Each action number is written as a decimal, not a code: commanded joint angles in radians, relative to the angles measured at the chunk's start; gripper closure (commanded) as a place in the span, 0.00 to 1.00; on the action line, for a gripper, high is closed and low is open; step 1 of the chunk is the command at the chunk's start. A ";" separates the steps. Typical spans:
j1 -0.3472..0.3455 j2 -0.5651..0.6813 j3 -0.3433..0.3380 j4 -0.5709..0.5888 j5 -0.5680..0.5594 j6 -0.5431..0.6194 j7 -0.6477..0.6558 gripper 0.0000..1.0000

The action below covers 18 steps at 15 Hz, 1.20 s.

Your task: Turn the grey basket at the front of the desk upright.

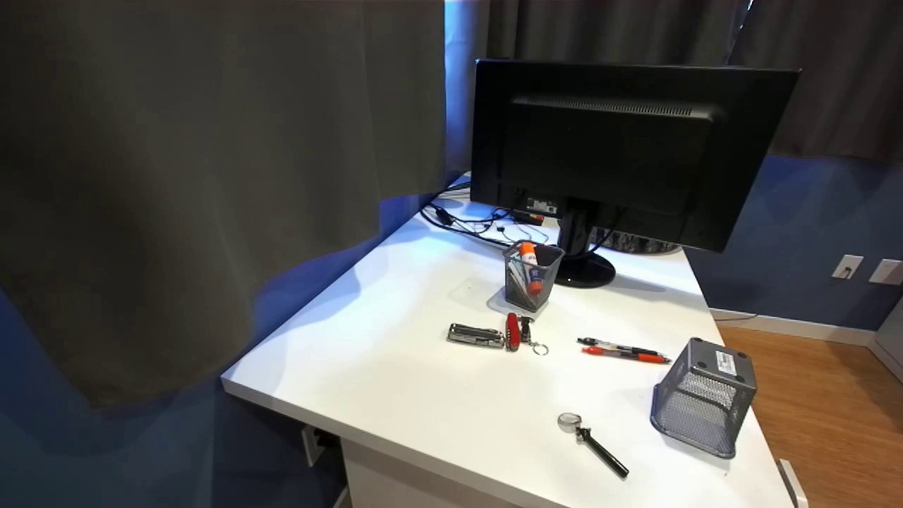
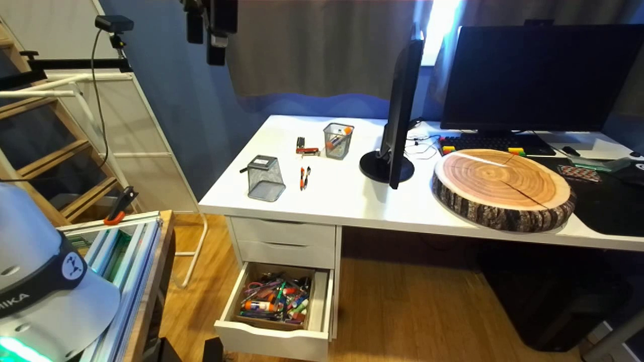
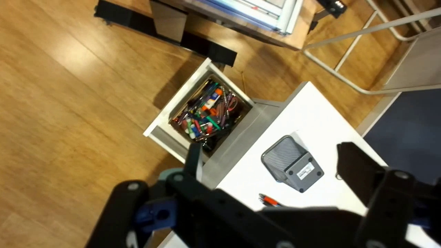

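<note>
The grey basket [image 1: 705, 402] stands upside down near the corner of the white desk [image 1: 395, 395]. Its solid base, with small dark feet and a white label, faces up, and its open rim rests on the desk top. It also shows in an exterior view [image 2: 265, 181] and in the wrist view [image 3: 282, 155]. My gripper [image 3: 270, 151] is open and empty, with its fingers wide apart. The basket lies far below, between the fingertips in the wrist view. The gripper also shows high above the desk in an exterior view [image 2: 205, 48], touching nothing.
A second mesh basket [image 1: 547, 282] stands upright with a glue stick in it. Pens [image 1: 624, 351], a magnifier [image 1: 596, 448], a red pocket knife [image 1: 513, 331] and a multitool [image 1: 476, 335] lie around. A monitor [image 1: 614, 141] stands behind. A full drawer [image 2: 274, 339] is open below.
</note>
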 commanded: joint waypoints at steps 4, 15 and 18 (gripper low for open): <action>0.017 0.240 0.160 0.017 0.169 0.171 0.249 0.00; 0.024 0.289 0.193 0.006 0.135 0.239 0.354 0.00; 0.033 0.386 0.211 0.017 0.155 0.295 0.355 0.00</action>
